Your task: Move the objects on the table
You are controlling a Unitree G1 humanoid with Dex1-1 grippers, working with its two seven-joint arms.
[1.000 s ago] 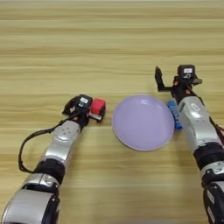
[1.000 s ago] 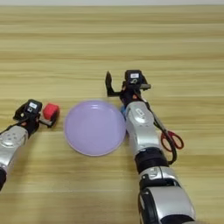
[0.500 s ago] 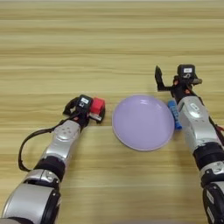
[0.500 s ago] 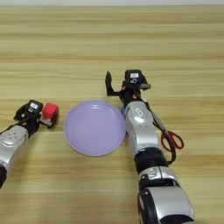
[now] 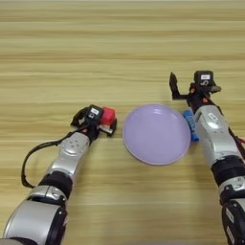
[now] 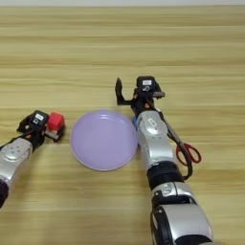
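A red cube rests on the table just left of a lilac plate. My left gripper is open at the cube, with one black finger along its near side. Right of the plate lies a blue-capped tube, mostly hidden under my right forearm. My right gripper hovers behind the plate's far right rim, open and holding nothing, with one finger standing up at its left.
Red-handled scissors lie on the table to the right of my right forearm. The plate has nothing on it. Bare wood stretches across the far half of the table.
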